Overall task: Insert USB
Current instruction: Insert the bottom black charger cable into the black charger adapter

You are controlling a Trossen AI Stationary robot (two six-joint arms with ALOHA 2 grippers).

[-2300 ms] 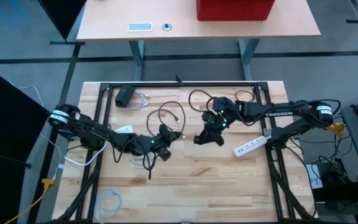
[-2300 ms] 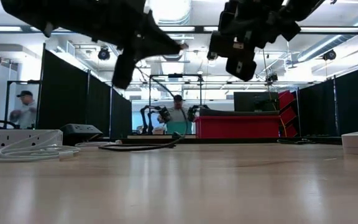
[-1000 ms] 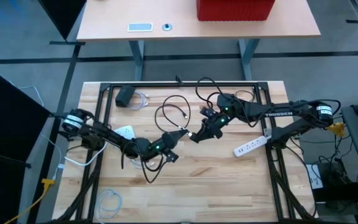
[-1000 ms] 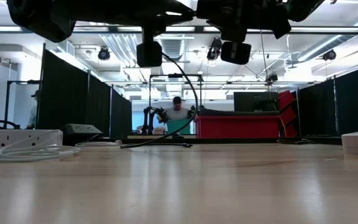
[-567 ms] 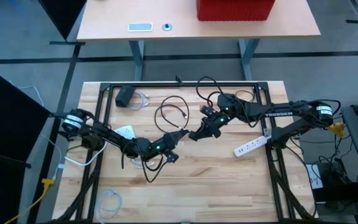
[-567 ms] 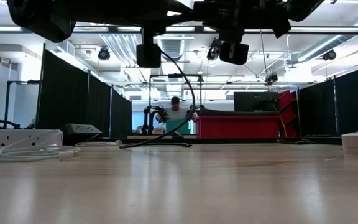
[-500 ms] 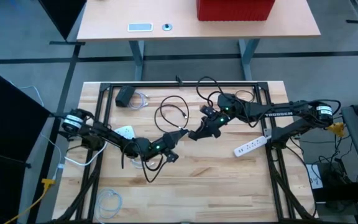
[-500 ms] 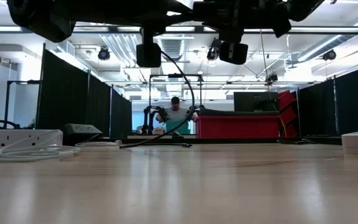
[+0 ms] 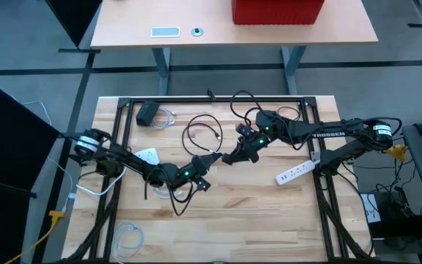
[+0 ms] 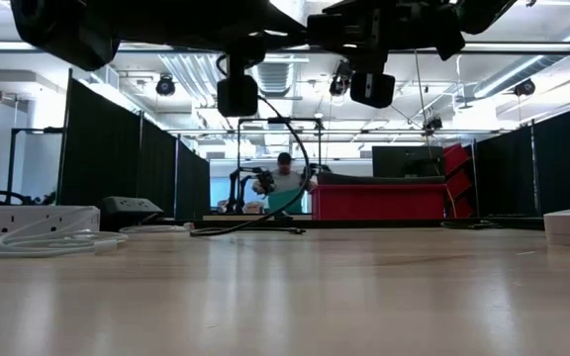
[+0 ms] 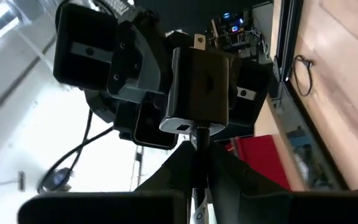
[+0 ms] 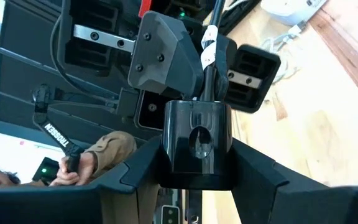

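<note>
**Right now: both grippers meeting mid-table, plug at the charger**

Left gripper (image 9: pixel 212 156) is pinched on a USB plug (image 11: pixel 199 138) with its black cable (image 9: pixel 198 133) trailing back to a loop on the table (image 9: pixel 269 213). Right gripper (image 9: pixel 231 158) is clamped around a black charger block (image 12: pixel 197 144), prongs (image 11: pixel 198 42) pointing away from the left arm. Both are raised above the table, tip to tip, near the middle.

Left wrist view: plug sits right at the light port face (image 11: pixel 185 127) of the charger, lined up with it; can't tell if it's seated or just touching.

Right wrist view: cable with a white tag (image 12: pixel 208 38) runs from behind the charger into the left gripper.

Elsewhere on the table: white power strip (image 9: pixel 294 173) right of the grippers, black adapter (image 9: pixel 147 113) at the far left corner, coiled white cable (image 9: pixel 129 238) at the near left corner. A person (image 10: pixel 283 186) is in the room beyond.
</note>
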